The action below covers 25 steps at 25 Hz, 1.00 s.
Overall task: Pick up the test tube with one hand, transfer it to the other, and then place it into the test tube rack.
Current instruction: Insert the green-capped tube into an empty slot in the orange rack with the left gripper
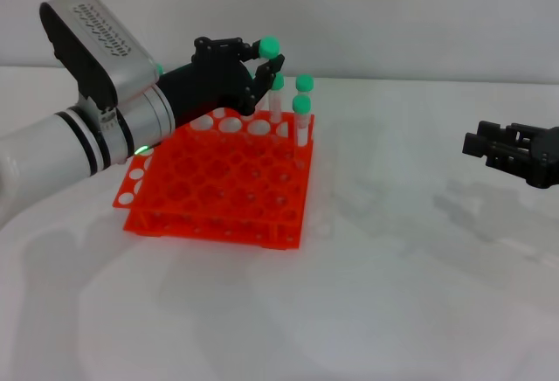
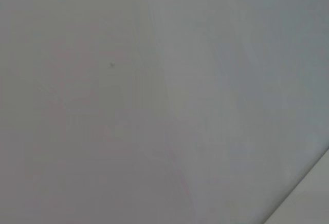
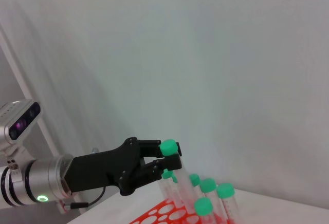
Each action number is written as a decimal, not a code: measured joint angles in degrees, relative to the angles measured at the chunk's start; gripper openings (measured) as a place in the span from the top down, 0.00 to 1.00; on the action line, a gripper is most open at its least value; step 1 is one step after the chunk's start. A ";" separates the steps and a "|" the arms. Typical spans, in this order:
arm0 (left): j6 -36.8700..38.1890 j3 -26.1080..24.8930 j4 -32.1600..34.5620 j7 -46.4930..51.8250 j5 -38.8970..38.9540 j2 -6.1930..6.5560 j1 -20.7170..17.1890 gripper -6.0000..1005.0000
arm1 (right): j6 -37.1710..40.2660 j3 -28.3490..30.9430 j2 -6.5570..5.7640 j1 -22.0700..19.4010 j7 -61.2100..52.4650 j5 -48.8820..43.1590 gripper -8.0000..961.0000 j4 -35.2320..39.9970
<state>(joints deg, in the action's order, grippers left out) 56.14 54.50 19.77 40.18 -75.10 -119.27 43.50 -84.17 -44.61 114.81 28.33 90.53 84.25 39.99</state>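
Partly hidden, test tube (image 1: 269,51) in left hand (image 1: 253,68).

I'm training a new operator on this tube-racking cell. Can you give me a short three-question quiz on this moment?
1. True or false: the left gripper holds a test tube above the far side of the test tube rack.
2. Where is the right gripper? A) over the rack B) off to the right, away from the rack C) touching the left gripper
3. Fill in: the caps of the tubes already standing in the rack are ____.

Key: 1 true; 2 B; 3 green.
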 joint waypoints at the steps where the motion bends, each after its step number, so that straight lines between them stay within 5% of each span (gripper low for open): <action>1: 0.00 0.03 -0.08 0.12 0.01 -0.01 0.02 0.75 | 0.00 0.00 0.01 0.01 0.01 0.00 0.57 0.00; 25: 0.48 3.95 -1.50 3.76 1.14 -0.35 0.34 0.75 | 1.38 -0.48 0.06 0.06 0.75 -0.01 0.56 0.00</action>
<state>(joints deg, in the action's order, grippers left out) 56.63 58.45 18.27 43.94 -73.96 -119.62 43.85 -82.79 -45.09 114.87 28.39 91.28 84.24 39.99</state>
